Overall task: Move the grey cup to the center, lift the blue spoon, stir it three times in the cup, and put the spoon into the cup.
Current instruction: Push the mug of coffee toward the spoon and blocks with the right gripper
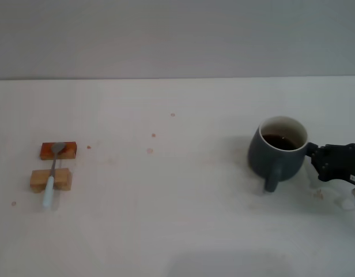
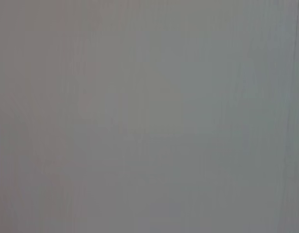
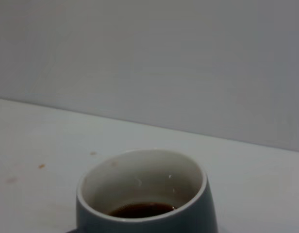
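Blue-grey cup w/ dark liquid

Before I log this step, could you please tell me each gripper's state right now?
Left gripper: not in view.
Right gripper: at the grey cup's right side; open or shut cannot be told.

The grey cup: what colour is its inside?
White inside the grey cup, above dark brown liquid; the right wrist view shows it best.

Two wooden blocks lie near left on white table.
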Controlling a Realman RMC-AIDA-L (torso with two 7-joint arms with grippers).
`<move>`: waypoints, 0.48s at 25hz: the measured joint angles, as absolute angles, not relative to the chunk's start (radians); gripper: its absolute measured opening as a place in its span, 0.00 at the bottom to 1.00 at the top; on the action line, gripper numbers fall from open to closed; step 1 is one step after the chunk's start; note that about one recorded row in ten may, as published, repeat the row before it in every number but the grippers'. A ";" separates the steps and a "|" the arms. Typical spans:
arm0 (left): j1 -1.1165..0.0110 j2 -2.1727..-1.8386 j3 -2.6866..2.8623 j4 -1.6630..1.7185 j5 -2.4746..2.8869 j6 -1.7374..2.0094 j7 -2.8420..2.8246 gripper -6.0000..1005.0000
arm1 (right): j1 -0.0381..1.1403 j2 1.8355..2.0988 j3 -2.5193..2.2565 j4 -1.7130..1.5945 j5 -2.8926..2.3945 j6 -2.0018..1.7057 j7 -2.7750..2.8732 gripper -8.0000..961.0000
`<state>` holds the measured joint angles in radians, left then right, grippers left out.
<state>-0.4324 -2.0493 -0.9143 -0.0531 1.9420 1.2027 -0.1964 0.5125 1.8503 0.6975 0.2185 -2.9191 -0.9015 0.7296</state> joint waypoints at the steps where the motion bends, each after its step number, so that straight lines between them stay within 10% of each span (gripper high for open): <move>1: -0.432 -2.049 -0.914 -0.053 1.942 1.203 -0.196 0.78 | 0.519 1.851 0.688 0.216 -2.919 -0.901 0.732 0.01; 12: -0.418 -2.048 -0.916 -0.064 1.942 1.205 -0.196 0.78 | 0.593 1.862 0.610 0.195 -2.919 -0.898 0.781 0.01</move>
